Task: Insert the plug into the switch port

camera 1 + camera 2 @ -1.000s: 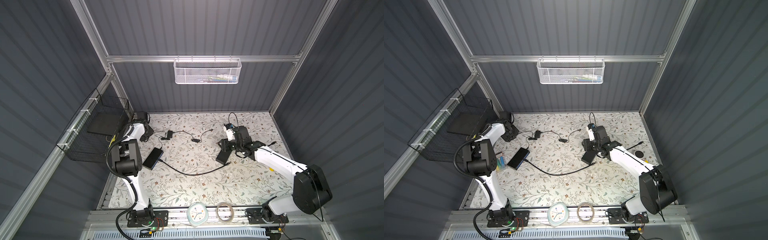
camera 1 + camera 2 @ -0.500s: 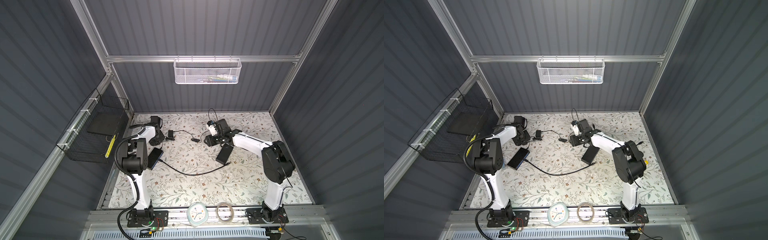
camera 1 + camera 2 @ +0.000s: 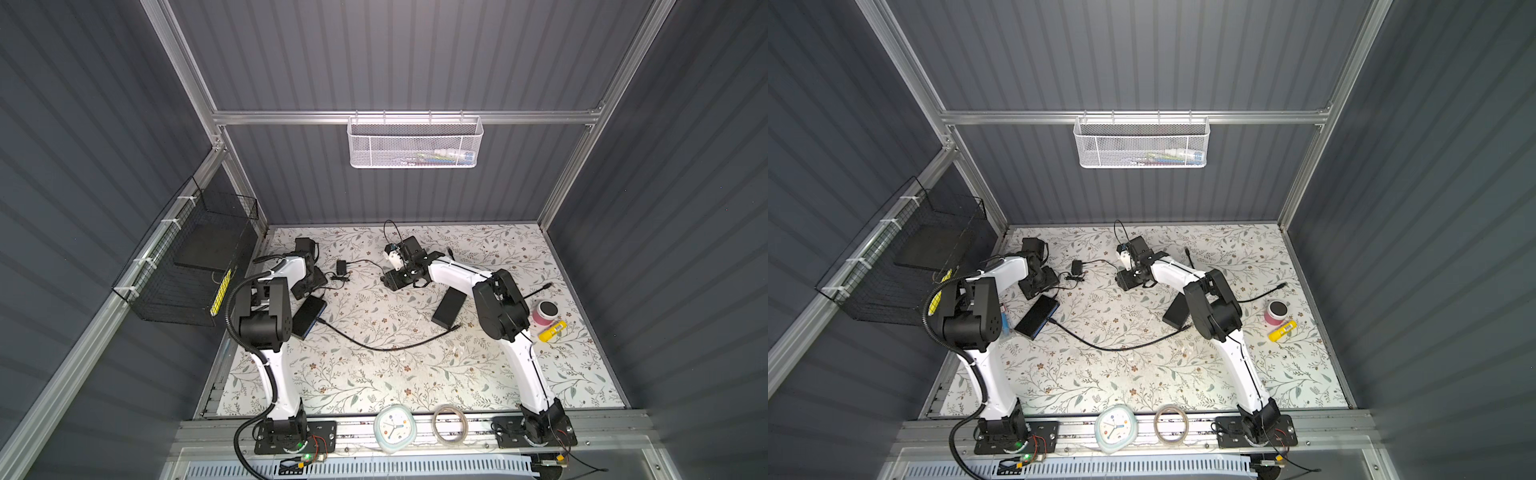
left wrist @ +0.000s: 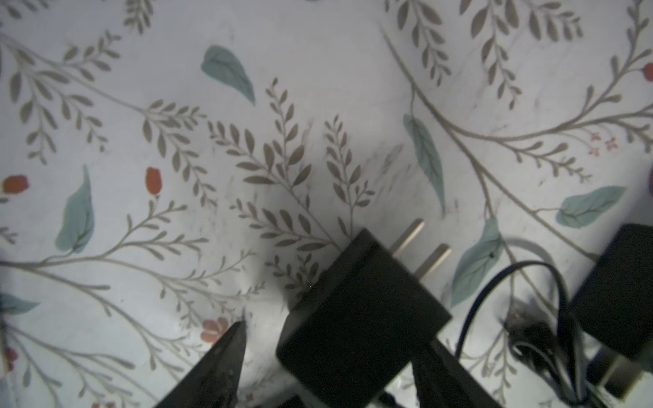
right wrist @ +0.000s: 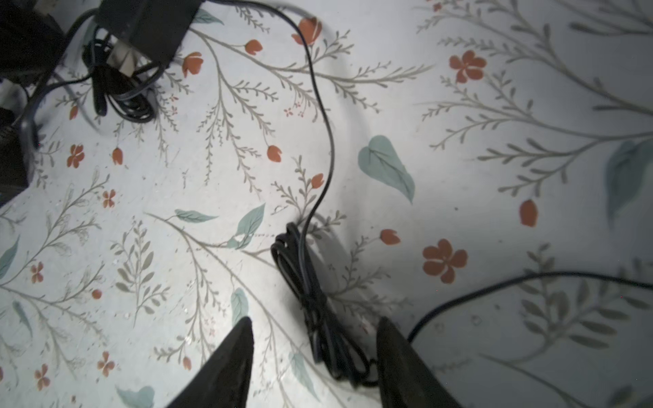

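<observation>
The switch (image 3: 308,318) is a flat black box with a blue strip, lying left of centre. A thick black cable (image 3: 386,348) has one plug (image 3: 321,321) against the switch's edge; I cannot tell whether it sits in the switch port. My left gripper (image 4: 339,335) is open around a black two-pronged adapter (image 4: 360,311), with a gap at one finger (image 4: 226,360). In both top views this gripper (image 3: 318,282) is just behind the switch. My right gripper (image 5: 315,319) is open, its fingers astride a tied bundle of thin cable (image 5: 318,311) near the mat's middle back (image 3: 392,281).
A second small black block (image 3: 341,266) lies between the grippers, joined to the thin cable. A black box (image 3: 448,307) lies by the thick cable's other end (image 3: 456,327). A pink cup (image 3: 545,312) and yellow bar (image 3: 552,331) are at the right. Clock (image 3: 395,428) and tape ring (image 3: 451,424) lie in front.
My left arm swung from the back left corner to the adapter and its jaws widened. My right arm left the black box and moved back-left over the cable bundle.
</observation>
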Robot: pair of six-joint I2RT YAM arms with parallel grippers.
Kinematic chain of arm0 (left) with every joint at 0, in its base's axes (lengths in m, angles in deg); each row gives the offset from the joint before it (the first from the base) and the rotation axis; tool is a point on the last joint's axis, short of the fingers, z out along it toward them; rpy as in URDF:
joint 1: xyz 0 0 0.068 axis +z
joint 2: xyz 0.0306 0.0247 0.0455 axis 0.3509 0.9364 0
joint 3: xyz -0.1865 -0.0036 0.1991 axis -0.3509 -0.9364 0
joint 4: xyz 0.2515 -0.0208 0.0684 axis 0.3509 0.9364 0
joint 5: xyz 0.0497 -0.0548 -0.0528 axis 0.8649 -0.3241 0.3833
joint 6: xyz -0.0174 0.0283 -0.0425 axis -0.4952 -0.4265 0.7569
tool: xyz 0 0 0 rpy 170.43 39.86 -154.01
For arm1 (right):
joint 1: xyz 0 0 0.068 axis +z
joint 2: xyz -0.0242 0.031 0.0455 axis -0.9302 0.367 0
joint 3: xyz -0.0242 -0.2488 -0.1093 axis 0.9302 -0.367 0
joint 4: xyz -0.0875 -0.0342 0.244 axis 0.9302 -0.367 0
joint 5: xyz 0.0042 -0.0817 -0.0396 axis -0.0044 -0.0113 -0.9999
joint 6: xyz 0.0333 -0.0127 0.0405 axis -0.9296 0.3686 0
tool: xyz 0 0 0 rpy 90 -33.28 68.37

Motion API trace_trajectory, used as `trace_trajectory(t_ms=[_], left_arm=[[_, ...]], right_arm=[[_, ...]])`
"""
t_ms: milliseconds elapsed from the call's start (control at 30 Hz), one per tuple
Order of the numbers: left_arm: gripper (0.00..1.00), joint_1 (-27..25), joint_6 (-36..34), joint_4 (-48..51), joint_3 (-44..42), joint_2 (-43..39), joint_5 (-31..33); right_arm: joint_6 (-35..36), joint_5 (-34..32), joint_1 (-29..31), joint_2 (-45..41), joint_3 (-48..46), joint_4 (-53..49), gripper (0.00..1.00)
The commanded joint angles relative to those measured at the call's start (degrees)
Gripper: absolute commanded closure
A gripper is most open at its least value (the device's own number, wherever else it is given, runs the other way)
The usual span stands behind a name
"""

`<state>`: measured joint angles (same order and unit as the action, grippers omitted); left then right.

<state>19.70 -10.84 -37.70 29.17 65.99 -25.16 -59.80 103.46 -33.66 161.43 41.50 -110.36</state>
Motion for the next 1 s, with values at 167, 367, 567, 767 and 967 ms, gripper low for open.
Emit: trace_trajectory(t_ms=[167,367,567,767,967], left_arm=[[0.18,0.76,-1.58,0.62,0.24,-7.08,-2.59],[0.19,0.8,-1.23,-0.05,0.24,-10.51,-4.4],[0.19,0.75,-1.31,-1.45,-2.98,-12.53,-5.91],[0.2,-0.32,-2.05,-2.18,-4.86,-13.03,-6.02],[0.21,-2.14,-2.36,-3.18,-5.12,-12.85,-6.84]], right_arm=[[2.36,-4.23,1.77,3.39,5.96,-8.95,0.67],[1.37,-6.48,1.82,-1.64,1.54,-7.62,0.91],[-1.53,-10.79,0.11,-14.24,-6.01,-4.66,0.94],[-5.79,-12.7,-3.56,-21.84,-9.67,-4.66,0.95],[-4.48,-15.67,-4.7,-24.47,-13.87,-5.56,0.92]])
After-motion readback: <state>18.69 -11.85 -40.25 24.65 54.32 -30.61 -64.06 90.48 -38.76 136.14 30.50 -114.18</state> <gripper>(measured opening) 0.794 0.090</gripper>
